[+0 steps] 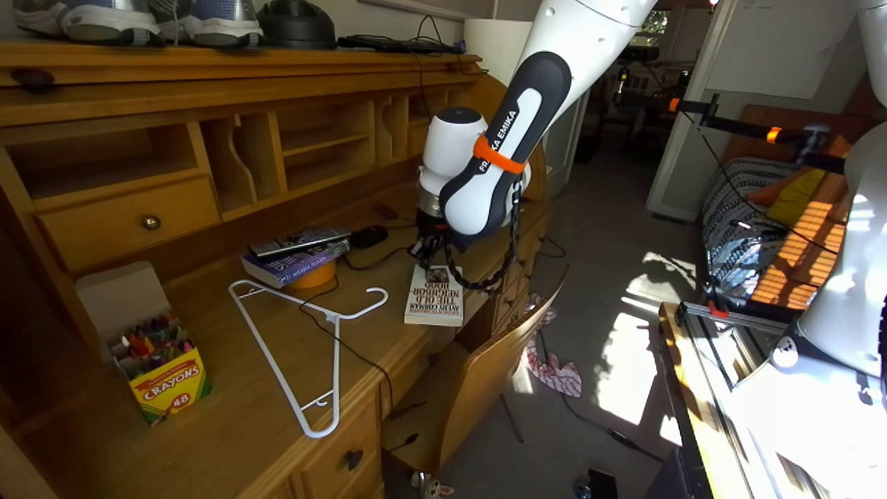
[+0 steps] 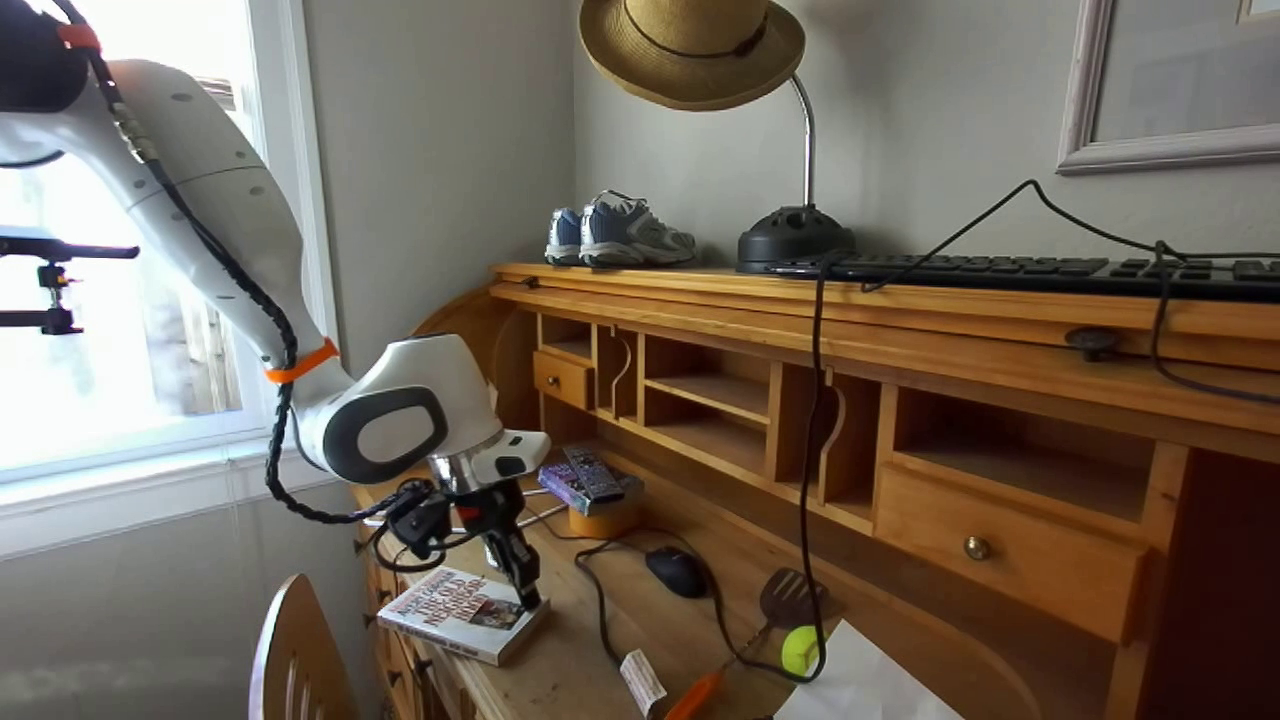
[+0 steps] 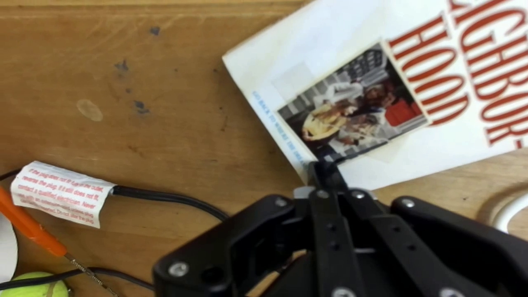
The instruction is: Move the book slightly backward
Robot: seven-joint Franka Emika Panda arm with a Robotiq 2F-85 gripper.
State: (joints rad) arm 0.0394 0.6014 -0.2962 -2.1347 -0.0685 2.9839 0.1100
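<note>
Grain and ink-dark flecks mark the golden wood of the desk [image 3: 123, 140]. On it, near the edge by the bent-wood chair [image 1: 488, 374], we see the book [image 2: 460, 610] lying flat, a pale, smooth-covered rectangular block with rust-red capitals and a small dark photograph toward one end. Near it lies a white hanger [image 1: 337, 367], a slim-rodded triangle with a curled hook, and well apart stands a yellow crayon box [image 1: 170, 388]. In an exterior view we also find a rounded black mouse [image 2: 677, 571], a fuzzy yellow-green tennis ball [image 2: 799, 648] and a spatula [image 2: 790, 597] with a dark slotted head and orange handle. The gripper [image 3: 326, 175], black links studded with bright screws, has its fingers tight together, one narrow point at a corner of the cover, beside the photograph. The tips seem to touch the book; how hard they press, we cannot tell.
</note>
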